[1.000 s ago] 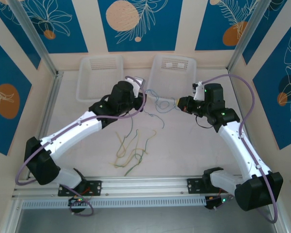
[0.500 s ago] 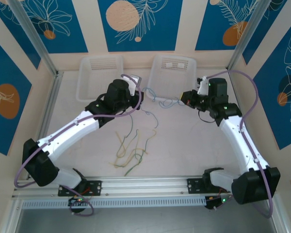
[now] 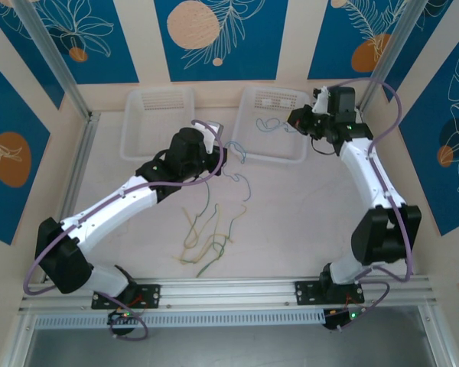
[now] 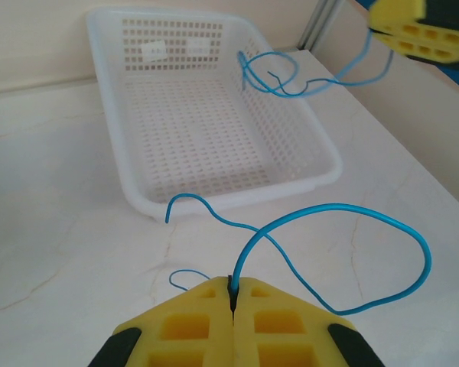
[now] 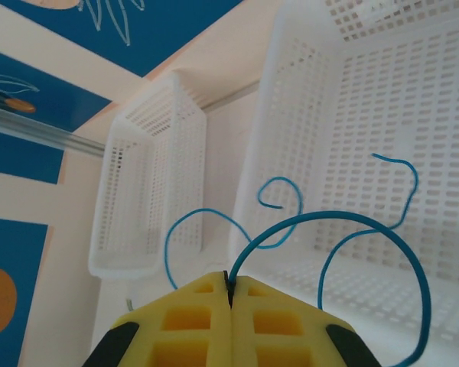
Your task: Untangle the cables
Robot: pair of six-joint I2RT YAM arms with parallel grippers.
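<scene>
My left gripper (image 3: 220,153) (image 4: 232,294) is shut partway along a blue cable (image 3: 248,187) (image 4: 336,210), which loops out over the table in front of the right basket. My right gripper (image 3: 294,120) (image 5: 229,279), also seen in the left wrist view (image 4: 417,34), is shut on a second blue cable (image 3: 271,122) (image 5: 344,222) (image 4: 279,73). That cable curls in the air over the right white basket (image 3: 275,160) (image 4: 214,115) (image 5: 413,115). The two blue cables hang apart. Yellow and green cables (image 3: 206,233) lie in a loose bunch on the table nearer the arm bases.
A second white basket (image 3: 159,89) (image 5: 149,191) sits to the left of the first, against the back wall. Metal frame posts stand at the back corners. A rail runs along the near table edge.
My right gripper has swung back and to the right, carrying its blue cable from mid-table to above the right basket. The two blue cables separated. The left gripper barely moved.
</scene>
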